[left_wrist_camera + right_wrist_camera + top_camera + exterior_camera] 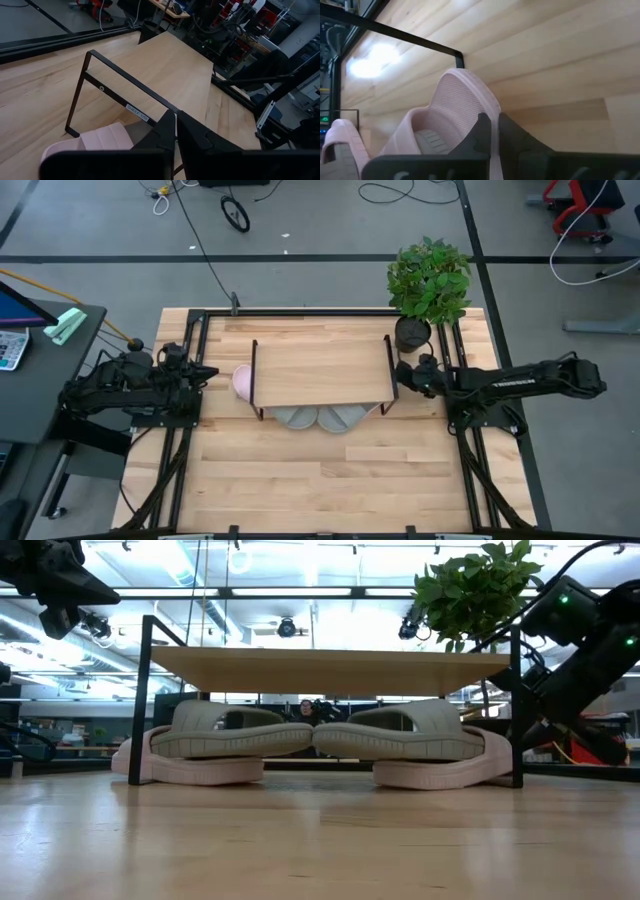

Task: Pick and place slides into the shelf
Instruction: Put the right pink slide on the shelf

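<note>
The shelf (320, 370) stands mid-table on black end frames. Under its board (330, 665) all the slides rest sole-down: two pale grey ones (235, 730) (400, 730) in front, and a pink one (190, 768) (440, 772) at each end. The left pink slide (241, 383) sticks out past the shelf's left frame. My left gripper (205, 372) (175, 125) hovers shut above and left of it. My right gripper (400, 375) (495, 130) is shut just outside the right frame, pointing down at the right pink slide (460, 105).
A potted plant (430, 280) stands at the far right corner, close behind my right arm. Black rails (190, 440) run along both table sides. Bare wood (320, 480) lies between the shelf and the near edge.
</note>
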`<move>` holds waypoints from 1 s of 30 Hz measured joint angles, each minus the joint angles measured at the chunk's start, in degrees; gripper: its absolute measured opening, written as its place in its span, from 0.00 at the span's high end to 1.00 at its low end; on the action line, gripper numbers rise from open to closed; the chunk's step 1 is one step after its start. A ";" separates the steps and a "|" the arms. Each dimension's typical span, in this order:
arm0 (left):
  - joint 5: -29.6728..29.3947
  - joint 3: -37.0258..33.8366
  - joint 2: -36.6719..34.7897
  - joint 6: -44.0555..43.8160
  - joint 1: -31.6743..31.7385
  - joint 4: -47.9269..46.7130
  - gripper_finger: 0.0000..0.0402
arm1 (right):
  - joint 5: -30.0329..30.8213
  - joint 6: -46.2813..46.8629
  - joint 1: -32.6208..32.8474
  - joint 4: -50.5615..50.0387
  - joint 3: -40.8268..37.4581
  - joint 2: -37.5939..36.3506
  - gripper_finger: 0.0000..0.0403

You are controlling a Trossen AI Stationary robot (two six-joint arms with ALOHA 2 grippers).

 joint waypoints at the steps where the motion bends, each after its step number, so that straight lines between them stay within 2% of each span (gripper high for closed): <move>1: 0.00 0.00 0.00 0.00 0.00 0.00 0.96 | 0.19 0.02 0.20 -0.44 0.00 -0.63 0.97; 5: 0.00 0.00 0.00 -0.02 -0.01 -0.04 0.97 | 1.00 0.00 0.63 -3.24 0.72 -3.24 0.97; 17: 0.00 0.00 0.02 -0.04 0.00 -1.12 0.94 | 4.35 -3.50 0.62 -25.77 9.50 -9.17 0.97; 30: 0.00 0.00 0.02 -0.02 0.00 -1.09 0.97 | 8.85 -3.54 0.62 -35.39 14.13 -11.76 0.97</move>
